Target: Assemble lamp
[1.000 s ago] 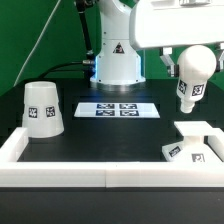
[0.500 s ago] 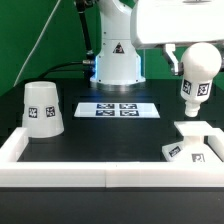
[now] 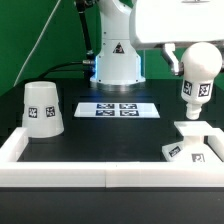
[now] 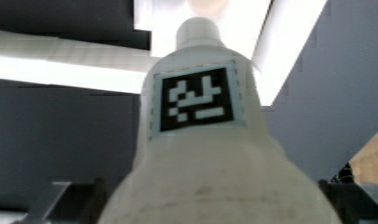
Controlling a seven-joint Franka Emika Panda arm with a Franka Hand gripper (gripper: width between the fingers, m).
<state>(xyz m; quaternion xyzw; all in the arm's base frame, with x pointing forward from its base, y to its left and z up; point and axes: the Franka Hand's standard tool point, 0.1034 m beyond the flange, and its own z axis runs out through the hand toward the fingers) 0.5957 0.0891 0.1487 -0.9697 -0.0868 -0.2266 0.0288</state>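
Note:
My gripper [image 3: 198,58] is shut on the white rounded bulb [image 3: 195,88] and holds it in the air at the exterior view's right, its narrow end pointing down over the square stepped base [image 3: 194,146]. Bulb and base are apart. In the wrist view the bulb [image 4: 207,130] fills the frame, tag facing the camera, with a dark finger [image 4: 70,196] on either side of its wide end. My gripper [image 4: 212,208] clamps it there. The truncated-cone shade [image 3: 42,108] stands on the table at the exterior view's left.
The marker board [image 3: 120,109] lies flat in the middle, in front of the white robot pedestal [image 3: 117,62]. A white raised wall [image 3: 100,172] borders the table's front and sides. A green backdrop stands behind.
The gripper has shifted the bulb slightly toward the exterior view's right, over the base. The shade and base have not moved.

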